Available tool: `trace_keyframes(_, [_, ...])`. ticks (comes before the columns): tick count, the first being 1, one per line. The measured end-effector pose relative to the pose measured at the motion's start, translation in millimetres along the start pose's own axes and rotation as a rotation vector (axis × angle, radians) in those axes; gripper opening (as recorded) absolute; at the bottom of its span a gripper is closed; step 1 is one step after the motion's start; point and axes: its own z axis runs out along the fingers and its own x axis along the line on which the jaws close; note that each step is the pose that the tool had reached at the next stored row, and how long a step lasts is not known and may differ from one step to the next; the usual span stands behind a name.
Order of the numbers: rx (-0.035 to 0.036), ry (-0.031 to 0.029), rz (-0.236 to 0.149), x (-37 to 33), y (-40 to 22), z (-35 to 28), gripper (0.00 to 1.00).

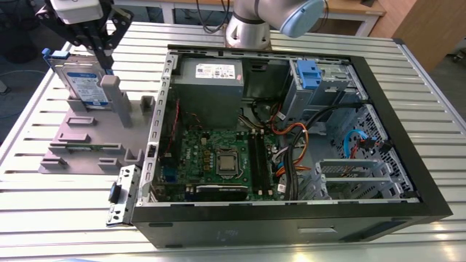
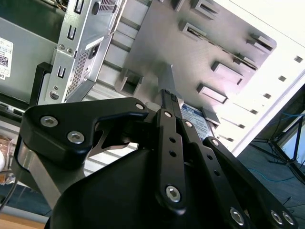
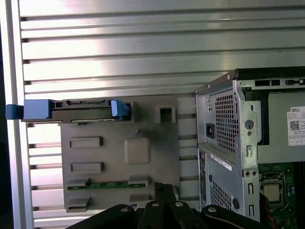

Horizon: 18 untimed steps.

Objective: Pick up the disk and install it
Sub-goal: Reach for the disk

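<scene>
The disk stands upright on its edge in the grey plastic stand at the exterior view's left, its blue bracket showing at the top corner. In the first wrist view the disk is seen edge-on with blue ends, still seated in the stand. My gripper hangs just above and beside the disk's top edge, shut, with nothing between its fingers. Its black links converge in both wrist views. The disk's label peeks out beside them.
An open computer case lies right of the stand, with the motherboard, power supply and a drive cage holding a blue part. The arm's base stands behind it. All rest on a slatted metal table.
</scene>
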Motion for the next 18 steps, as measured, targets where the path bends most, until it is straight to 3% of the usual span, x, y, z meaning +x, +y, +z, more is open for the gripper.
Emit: trace_keyframes(18, [0.0000,0.0000,0.000,5.6,-0.4,0.2,0.11])
